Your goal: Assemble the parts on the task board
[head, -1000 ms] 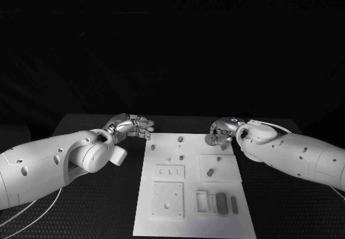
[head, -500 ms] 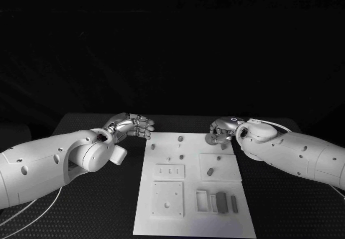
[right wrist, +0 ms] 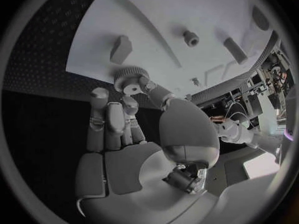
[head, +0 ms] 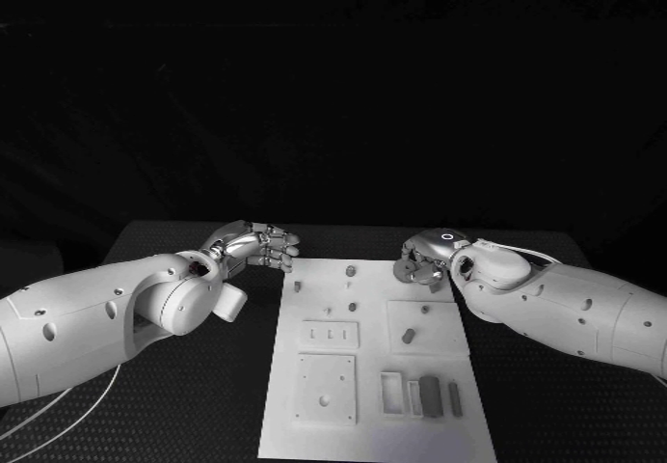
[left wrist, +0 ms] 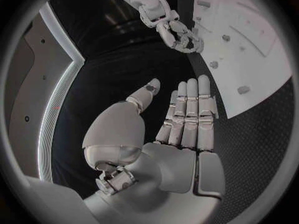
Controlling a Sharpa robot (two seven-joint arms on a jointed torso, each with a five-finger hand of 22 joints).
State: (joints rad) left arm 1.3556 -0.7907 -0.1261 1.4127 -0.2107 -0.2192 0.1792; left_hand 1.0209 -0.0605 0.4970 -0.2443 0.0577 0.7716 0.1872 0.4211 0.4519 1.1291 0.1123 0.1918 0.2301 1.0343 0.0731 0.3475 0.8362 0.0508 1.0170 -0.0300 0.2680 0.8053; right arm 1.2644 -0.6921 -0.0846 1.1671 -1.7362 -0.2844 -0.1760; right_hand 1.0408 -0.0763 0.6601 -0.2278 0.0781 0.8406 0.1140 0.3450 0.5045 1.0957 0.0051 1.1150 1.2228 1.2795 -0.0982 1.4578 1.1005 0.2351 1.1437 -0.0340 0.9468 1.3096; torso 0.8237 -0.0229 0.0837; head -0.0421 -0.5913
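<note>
Here, right robot hand (head: 421, 262) pinches gear (right wrist: 130, 78) at task board (head: 313, 446) edge.

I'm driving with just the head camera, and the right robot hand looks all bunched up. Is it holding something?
Observer: Yes. The right wrist view shows the right robot hand pinching a small grey round toothed gear between its thumb and a finger.
Operator: Is it over the board?
Observer: It sits right at the edge of the white flat task board, near a small grey block that stands on the board.
Operator: What about the left robot hand?
Observer: In the left wrist view the left robot hand has its fingers stretched out straight and its palm bare. It holds nothing.
</note>
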